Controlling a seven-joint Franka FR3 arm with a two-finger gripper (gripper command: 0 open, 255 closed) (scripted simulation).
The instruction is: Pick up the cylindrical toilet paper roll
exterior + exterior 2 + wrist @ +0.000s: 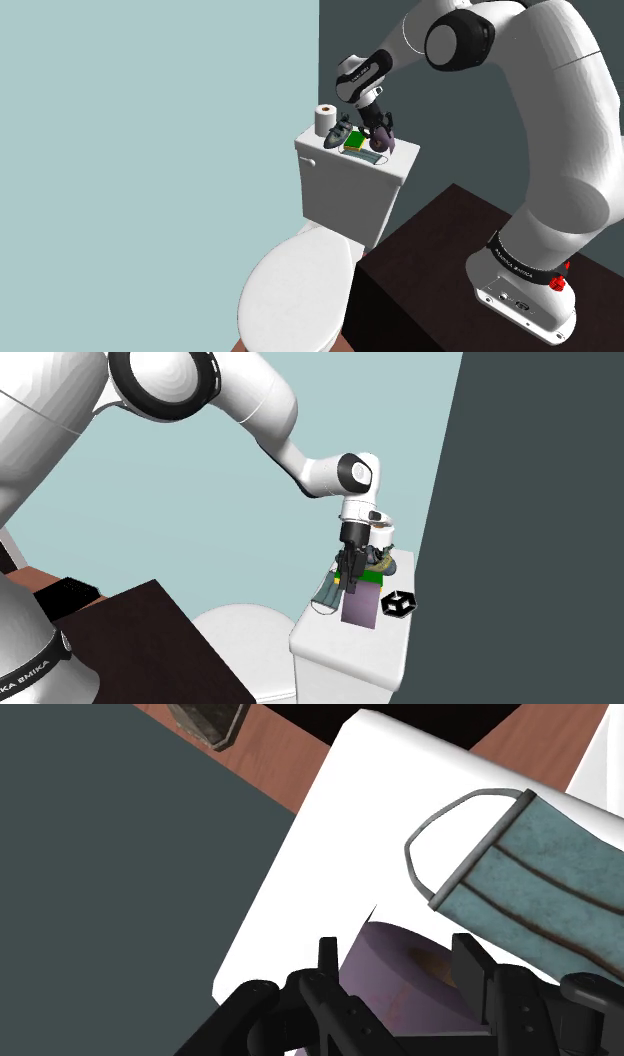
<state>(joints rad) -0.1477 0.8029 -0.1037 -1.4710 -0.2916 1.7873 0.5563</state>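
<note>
A purple toilet paper roll point(395, 979) with a brownish core lies on top of the white toilet tank point(350, 190), near the end by the dark wall. My gripper point(397, 954) comes down on it, and its two black fingers clasp the roll's sides. From the shoulder view the gripper point(383, 133) is over the tank's right part with the purple roll point(387, 146) under it. In the second exterior view the purple roll point(360, 608) sits below the gripper point(352, 580). A white toilet paper roll point(325, 120) stands upright at the tank's far corner.
A blue-grey face mask point(540, 894) lies beside the purple roll, with a green item point(354, 143) and dark clutter behind it. A small black object point(398, 604) sits near the dark wall point(530, 522). Below the tank is the toilet lid point(295, 295).
</note>
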